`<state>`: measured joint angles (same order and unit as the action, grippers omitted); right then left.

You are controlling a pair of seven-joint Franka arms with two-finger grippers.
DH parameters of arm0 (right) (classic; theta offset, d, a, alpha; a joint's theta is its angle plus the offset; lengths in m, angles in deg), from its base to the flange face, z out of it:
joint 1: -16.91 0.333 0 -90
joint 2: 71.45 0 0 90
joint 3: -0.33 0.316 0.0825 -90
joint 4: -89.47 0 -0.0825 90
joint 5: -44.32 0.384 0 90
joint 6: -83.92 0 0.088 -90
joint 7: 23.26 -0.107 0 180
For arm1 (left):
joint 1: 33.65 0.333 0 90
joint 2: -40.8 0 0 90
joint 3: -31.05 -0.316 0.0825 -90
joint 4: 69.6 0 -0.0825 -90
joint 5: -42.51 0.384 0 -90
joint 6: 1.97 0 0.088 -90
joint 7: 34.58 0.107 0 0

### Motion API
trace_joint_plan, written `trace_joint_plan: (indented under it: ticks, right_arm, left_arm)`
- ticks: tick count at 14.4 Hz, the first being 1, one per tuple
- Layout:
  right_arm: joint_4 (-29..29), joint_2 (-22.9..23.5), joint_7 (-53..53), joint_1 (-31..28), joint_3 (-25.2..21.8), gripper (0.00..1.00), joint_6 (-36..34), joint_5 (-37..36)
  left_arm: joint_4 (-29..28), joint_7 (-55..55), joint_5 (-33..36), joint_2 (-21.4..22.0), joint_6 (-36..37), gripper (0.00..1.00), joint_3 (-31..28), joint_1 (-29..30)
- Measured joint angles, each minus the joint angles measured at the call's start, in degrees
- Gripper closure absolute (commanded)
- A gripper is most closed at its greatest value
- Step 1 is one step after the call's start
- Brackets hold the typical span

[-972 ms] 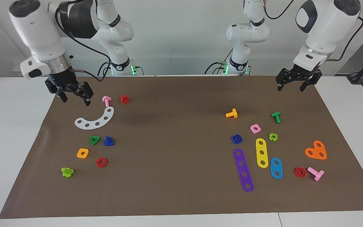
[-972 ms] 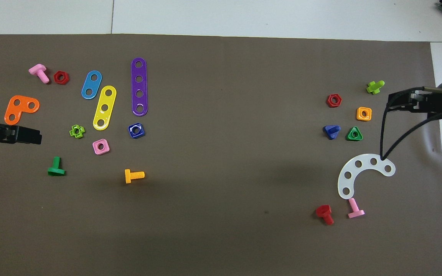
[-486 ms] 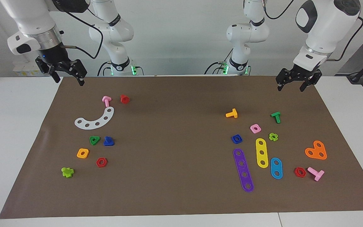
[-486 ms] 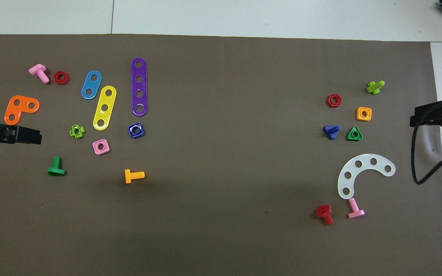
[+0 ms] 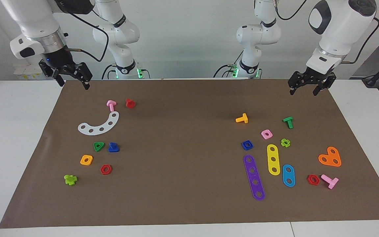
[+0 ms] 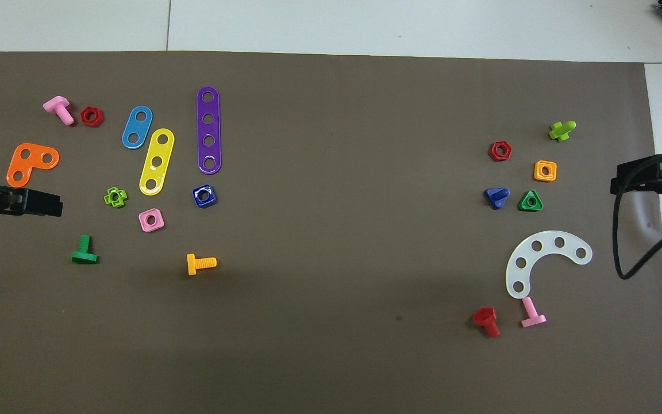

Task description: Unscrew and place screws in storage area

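The blue screw (image 5: 113, 147) lies on the brown mat beside a green triangular nut (image 5: 98, 146), at the right arm's end of the table; it also shows in the overhead view (image 6: 496, 197). The storage area is the mat around the white curved strip (image 5: 99, 125), also in the overhead view (image 6: 543, 259). My right gripper (image 5: 73, 84) is open and empty, raised over the mat's edge at its own end; it shows in the overhead view (image 6: 618, 183). My left gripper (image 5: 303, 91) is open and empty, waiting over the mat's edge at its own end; it shows in the overhead view (image 6: 55, 206).
Near the white strip lie a pink bolt (image 5: 111, 105), a red bolt (image 5: 130, 103), an orange nut (image 5: 86, 160), a red nut (image 5: 106, 169) and a lime piece (image 5: 70, 179). Purple (image 5: 254, 177), yellow (image 5: 273, 159) and blue (image 5: 288, 175) strips, a blue square nut (image 5: 247, 145) and other parts lie at the left arm's end.
My right gripper has risen a little higher above the mat and pulled back toward the robots' edge, empty. The left arm and all parts have not moved.
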<state>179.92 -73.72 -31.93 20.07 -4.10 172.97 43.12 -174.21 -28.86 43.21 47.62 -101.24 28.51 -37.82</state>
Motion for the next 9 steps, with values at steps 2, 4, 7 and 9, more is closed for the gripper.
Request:
trace_joint_plan:
  ticks: [2,4,7,9]
  right_arm:
    - [0.1,0.0,0.4,0.1,0.1,0.0,0.0,-0.1]
    - [0.1,0.0,0.4,0.2,0.2,0.0,0.0,-0.1]
    - [0.3,0.0,0.4,0.2,0.4,0.0,0.0,-0.1]
    - [0.3,0.0,0.4,0.2,0.4,0.0,0.0,-0.1]
  left_arm:
    - [0.0,0.0,0.0,0.0,0.0,0.0,0.0,0.0]
    - [0.0,0.0,0.0,0.0,0.0,0.0,0.0,0.0]
    - [0.0,0.0,0.0,0.0,0.0,0.0,0.0,0.0]
    - [0.0,0.0,0.0,0.0,0.0,0.0,0.0,0.0]
